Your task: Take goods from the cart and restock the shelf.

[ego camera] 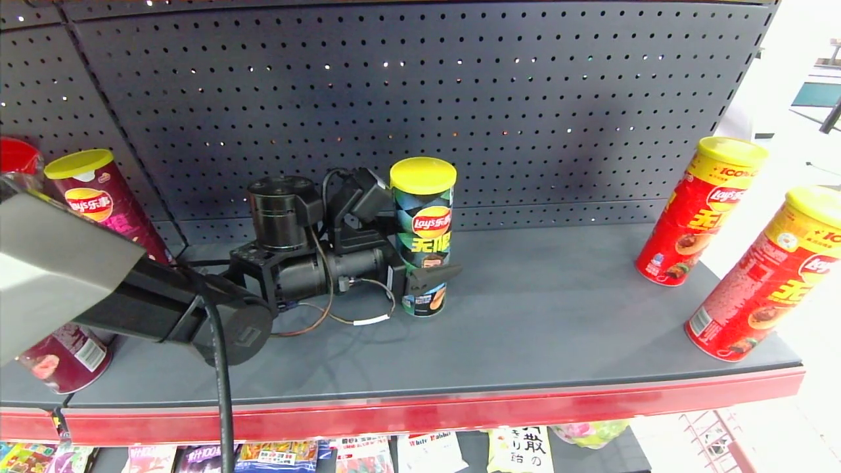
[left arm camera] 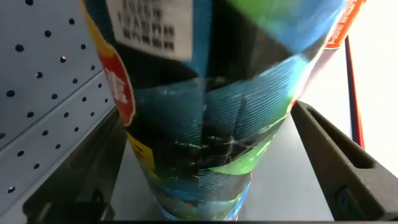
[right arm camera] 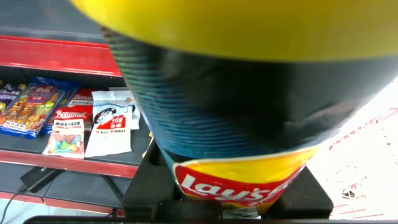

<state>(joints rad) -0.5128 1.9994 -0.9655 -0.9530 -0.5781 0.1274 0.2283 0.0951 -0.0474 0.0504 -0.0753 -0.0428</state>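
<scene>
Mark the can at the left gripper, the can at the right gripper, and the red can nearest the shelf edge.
Blue-green can (ego camera: 426,226): head view, middle of its label.
Dark blue can (right arm camera: 249,106): right wrist view, ribbed side.
Front red can (ego camera: 765,276): head view, middle of its body.

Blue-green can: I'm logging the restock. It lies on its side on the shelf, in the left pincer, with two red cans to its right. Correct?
No: the blue-green can stands upright on the shelf, as the head view shows. It is in the left pincer, with two red cans to its right.
</scene>
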